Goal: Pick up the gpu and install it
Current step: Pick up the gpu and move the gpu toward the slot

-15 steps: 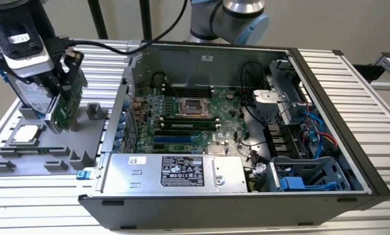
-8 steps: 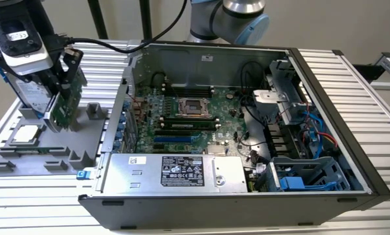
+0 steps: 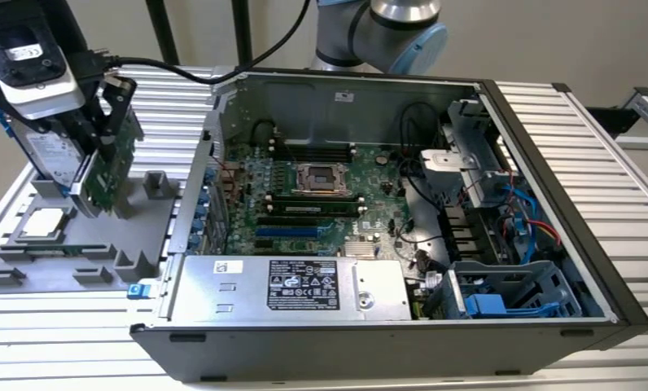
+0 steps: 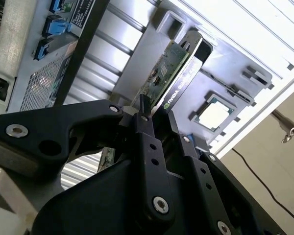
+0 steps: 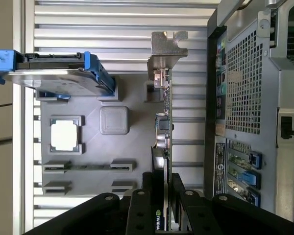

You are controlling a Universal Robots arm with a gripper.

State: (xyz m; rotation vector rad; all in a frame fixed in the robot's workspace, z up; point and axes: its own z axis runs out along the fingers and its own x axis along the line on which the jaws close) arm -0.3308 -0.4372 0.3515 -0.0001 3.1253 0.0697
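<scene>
While the gripper (image 3: 98, 153) grips the gpu (image 3: 109, 181) on edge at the grey tray (image 3: 139, 238), on the exterior view's left beside the open computer case (image 3: 335, 349), pick-up is in hand and the install is not yet done. I judge it needs a firm, upright hold.

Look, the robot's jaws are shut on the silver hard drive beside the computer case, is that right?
No. The gripper has its jaws shut on the gpu, not the hard drive, which stands apart on the grey tray. It is beside the computer case, as the first wrist view shows.
</scene>
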